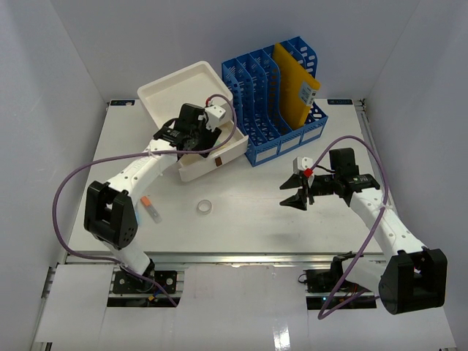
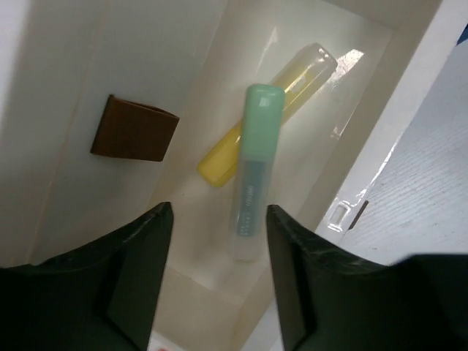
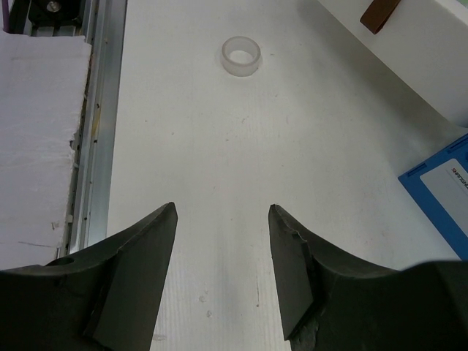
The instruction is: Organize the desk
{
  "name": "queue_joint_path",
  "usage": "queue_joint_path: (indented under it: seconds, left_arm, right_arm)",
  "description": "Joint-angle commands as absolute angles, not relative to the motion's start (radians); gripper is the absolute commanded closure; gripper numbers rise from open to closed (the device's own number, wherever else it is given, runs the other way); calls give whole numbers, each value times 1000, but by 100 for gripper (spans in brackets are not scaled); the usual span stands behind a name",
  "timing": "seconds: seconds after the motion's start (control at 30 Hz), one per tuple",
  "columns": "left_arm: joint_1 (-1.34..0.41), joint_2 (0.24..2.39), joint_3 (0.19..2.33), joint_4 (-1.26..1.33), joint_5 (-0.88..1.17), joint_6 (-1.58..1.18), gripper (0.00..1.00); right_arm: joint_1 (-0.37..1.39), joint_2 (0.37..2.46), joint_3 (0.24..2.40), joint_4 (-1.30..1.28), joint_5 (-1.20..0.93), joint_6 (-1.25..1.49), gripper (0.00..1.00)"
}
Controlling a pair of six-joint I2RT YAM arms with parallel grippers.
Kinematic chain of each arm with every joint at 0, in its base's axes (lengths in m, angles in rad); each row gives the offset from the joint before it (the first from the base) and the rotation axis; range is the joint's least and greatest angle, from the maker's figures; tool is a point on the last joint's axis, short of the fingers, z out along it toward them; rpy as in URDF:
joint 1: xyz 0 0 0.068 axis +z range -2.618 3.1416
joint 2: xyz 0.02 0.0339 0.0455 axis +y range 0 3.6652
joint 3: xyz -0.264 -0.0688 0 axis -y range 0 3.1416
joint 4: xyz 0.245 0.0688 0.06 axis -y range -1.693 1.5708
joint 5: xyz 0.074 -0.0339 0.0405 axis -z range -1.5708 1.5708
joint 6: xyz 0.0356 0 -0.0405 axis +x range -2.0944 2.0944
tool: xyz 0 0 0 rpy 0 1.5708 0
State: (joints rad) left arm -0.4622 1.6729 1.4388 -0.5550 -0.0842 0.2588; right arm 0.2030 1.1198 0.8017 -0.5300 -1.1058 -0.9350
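Note:
The white desk point(image 1: 256, 223) carries a white drawer box point(image 1: 183, 88) whose drawer point(image 1: 219, 157) is pulled open. My left gripper point(image 1: 191, 144) hangs over the drawer, open and empty point(image 2: 218, 219). Below it, in the drawer, a green-capped clear marker point(image 2: 251, 175) lies across a yellow highlighter point(image 2: 281, 99); the fingers do not touch either. My right gripper point(image 1: 295, 198) is open and empty well above the bare desk point(image 3: 219, 212). A clear tape roll point(image 1: 205, 208) lies mid-desk and also shows in the right wrist view point(image 3: 241, 56).
A blue file rack point(image 1: 256, 88) holding a yellow folder point(image 1: 296, 84) stands at the back right; its corner point(image 3: 442, 186) is near my right gripper. A small clear pen with an orange cap point(image 1: 151, 208) lies front left. The metal rail point(image 3: 102, 110) runs along the front edge. A brown tab point(image 2: 135, 131) marks the drawer.

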Motion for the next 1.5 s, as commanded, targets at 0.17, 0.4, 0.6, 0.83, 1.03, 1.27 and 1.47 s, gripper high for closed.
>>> queue_joint_path:
  seconds: [0.17,0.4,0.6,0.83,1.03,1.27,1.47]
  left_arm:
    - [-465,1333,1285,-488,-75,-5,13]
    - [-454,888,917,-605,-251,-574,10]
    - [-448,722,680,-832,-367,-985,13]
    - [-396,947,704,-951,-452,-1123,16]
    - [-277,1036,673,-824,-421,-1014,16]
    - [-130,1146,639,-670,-354,-881,18]
    - [-72,1267,691,-605,-326,-810,26]
  right_arm:
    - [194,1114,802,-548,-1122,-954,41]
    - [190,1114,805,-546,-1117,-941,41]
    - [182,1099,800,-530,-1120,-921,40]
    - [170,1088,801,-531,-1127,-919,40]
    - [150,1082,805,-542,-1140,-925,40]
    - [139,1086,808,-556,-1156,-930,40]
    - [125,1090,811,-569,-1168,-940,40]
